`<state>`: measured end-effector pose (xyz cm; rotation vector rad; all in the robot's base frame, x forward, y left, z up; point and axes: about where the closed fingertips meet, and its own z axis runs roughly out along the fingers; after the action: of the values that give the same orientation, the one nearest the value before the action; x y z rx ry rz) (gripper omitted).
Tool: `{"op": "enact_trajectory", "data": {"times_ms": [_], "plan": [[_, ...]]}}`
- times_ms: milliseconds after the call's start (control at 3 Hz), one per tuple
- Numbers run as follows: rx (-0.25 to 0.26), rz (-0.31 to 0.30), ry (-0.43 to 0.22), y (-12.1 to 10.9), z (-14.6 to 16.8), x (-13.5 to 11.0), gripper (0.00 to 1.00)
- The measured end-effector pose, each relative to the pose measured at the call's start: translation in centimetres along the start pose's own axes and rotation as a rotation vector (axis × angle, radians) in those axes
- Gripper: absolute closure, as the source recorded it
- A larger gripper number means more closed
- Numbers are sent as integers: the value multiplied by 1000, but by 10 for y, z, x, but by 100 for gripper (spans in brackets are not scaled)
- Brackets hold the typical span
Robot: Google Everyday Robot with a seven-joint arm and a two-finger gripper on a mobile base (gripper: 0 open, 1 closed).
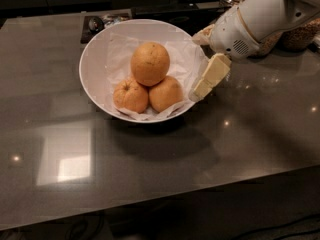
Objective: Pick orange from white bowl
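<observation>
The white bowl (88, 76) was seen on a dark, glossy counter (150, 164), set toward the 11 o'clock part of the view. It was lined with crumpled white paper (118, 51). The orange (150, 63) was found inside the bowl, close to its centre, and was stacked on two smaller oranges. One smaller orange (131, 95), marked with a puckered dimple, was placed at 7 o'clock from it, and the other (166, 93) at 5 o'clock. All three fruits were seen touching.

The gripper (196, 67) was positioned at the bowl's 3 o'clock rim, beside the orange and apart from it. Its cream fingers (211, 76) were spread wide, one above the other along the rim, and nothing was held between them. The white arm (262, 14) was extended in from the 2 o'clock corner of the view. Glass jars (300, 34) were partly seen behind the arm, at the counter's far edge.
</observation>
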<state>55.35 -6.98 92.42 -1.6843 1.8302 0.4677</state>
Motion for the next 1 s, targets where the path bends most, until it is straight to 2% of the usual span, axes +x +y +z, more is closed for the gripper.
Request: {"op": "enact_trajectory", "data": {"times_ms": [667,1000], "plan": [[-63,-45,-29,0,14,-23,0],[-64,-46,-29,0,15,-24,0]]}}
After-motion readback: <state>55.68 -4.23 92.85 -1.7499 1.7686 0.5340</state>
